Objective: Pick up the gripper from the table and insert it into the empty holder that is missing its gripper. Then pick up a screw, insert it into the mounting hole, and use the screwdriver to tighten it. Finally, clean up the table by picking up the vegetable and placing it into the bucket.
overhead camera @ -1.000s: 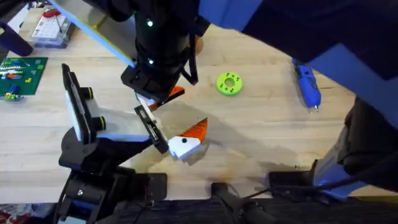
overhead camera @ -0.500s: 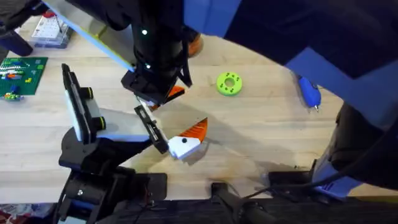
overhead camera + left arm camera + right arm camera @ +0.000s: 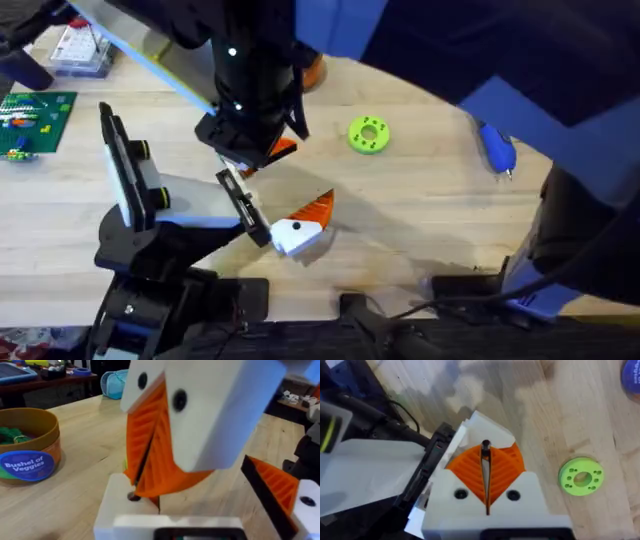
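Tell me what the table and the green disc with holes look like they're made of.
The table looks like light wood with visible grain and plank seams, a smooth finish. The green disc looks like matte plastic, possibly 3D printed, given its uniform bright colour.

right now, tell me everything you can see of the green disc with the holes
The green disc is a bright lime-green round ring that looks like plastic, with a large centre hole and a circle of small holes around it. It lies flat on the bare wooden table, between the left gripper and the blue screwdriver. Nothing touches it.
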Controlling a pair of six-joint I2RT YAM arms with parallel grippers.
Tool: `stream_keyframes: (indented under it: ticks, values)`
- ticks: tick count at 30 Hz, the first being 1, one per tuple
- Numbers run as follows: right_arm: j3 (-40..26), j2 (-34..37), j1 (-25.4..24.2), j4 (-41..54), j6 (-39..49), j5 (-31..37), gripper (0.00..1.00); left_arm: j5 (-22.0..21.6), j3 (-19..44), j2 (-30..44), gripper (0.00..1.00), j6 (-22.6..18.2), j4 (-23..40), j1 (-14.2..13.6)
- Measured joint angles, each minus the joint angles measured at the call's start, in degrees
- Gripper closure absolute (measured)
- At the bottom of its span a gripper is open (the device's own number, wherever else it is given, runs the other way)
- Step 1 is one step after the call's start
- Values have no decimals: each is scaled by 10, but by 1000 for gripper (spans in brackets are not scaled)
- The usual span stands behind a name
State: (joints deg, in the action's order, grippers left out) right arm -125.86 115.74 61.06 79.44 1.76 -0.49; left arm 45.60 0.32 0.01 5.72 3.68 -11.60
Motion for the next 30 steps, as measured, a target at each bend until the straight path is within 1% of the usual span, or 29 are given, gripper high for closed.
stream_keyframes:
  ticks: [16,21,30]
  values:
    - [0,5,0,1,0,0,993,0,0,0,14,0,0,0]
    - [0,10,0,0,0,0,993,-1,0,0,14,8,1,0]
    - [0,10,0,0,0,0,993,-1,0,0,14,8,1,0]
